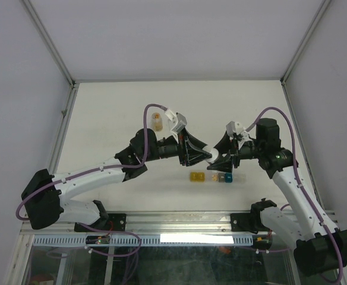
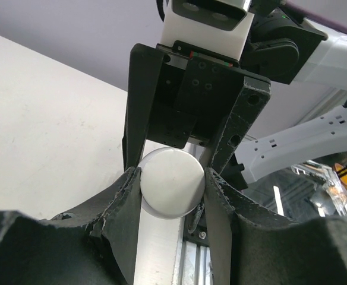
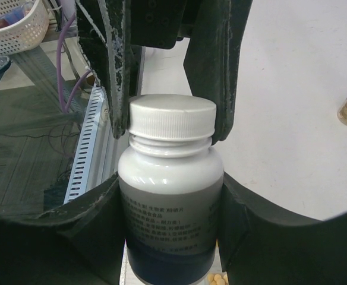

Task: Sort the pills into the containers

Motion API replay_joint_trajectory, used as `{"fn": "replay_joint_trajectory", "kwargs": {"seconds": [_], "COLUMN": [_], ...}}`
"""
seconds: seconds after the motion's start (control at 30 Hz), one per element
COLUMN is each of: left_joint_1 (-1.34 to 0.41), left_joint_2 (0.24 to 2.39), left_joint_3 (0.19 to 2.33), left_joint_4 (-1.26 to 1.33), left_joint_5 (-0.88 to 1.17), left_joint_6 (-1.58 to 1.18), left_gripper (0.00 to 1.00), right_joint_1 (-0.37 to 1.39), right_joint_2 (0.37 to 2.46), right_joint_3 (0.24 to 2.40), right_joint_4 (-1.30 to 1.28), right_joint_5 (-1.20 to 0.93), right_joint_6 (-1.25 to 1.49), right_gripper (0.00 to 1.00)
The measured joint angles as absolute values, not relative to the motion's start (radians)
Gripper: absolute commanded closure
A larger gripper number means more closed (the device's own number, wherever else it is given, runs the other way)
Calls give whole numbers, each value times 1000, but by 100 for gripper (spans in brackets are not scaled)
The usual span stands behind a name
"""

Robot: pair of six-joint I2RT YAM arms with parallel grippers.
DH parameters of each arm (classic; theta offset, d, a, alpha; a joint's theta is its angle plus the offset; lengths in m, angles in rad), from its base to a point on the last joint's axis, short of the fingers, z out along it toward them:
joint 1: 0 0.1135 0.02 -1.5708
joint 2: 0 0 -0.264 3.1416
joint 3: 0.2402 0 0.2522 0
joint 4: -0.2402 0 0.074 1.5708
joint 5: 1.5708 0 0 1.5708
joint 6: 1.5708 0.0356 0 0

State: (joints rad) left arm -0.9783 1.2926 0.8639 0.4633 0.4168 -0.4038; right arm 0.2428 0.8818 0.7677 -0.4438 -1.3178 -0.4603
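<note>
Right gripper [image 1: 220, 159] - its pads fill the bottom of the R wrist view - is closed partway on the body of a white bottle [image 3: 170, 202], gripping it at mid-scene w/ the cap [image 2: 172, 183] pointing left. Left gripper [image 1: 203, 155] meets it from the left, its fingers pinched narrow on that cap and touching it on both sides. The containers [image 1: 210, 177] lie in a short strip on the table [image 1: 102, 119] just nearer than the two grippers - yellow box at the left end, teal toward the right - and a small amber bottle [image 1: 157, 122] stands apart, further back and to the left.
</note>
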Motion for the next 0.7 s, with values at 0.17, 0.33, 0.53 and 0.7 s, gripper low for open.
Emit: {"fn": "replay_joint_trajectory", "kwargs": {"seconds": [0.17,0.33,0.53,0.7], "left_joint_1": [-1001,-1003,-1003,-1008], "left_joint_2": [1279,1279,1291,1299], "left_joint_3": [851,851,879,893], "left_joint_4": [454,436,390,364], "left_joint_5": [322,299,294,279], "left_joint_6": [-402,-400,-402,-404], "left_gripper": [74,73,69,65], "right_joint_1": [245,247,248,249], "right_joint_2": [890,896,896,896], "right_joint_3": [768,768,768,768], "right_joint_4": [-439,-438,-440,-447], "right_joint_5": [-1288,-1265,-1234,-1218], "right_joint_6": [-446,-445,-447,-450], "right_gripper": [100,100,100,100]}}
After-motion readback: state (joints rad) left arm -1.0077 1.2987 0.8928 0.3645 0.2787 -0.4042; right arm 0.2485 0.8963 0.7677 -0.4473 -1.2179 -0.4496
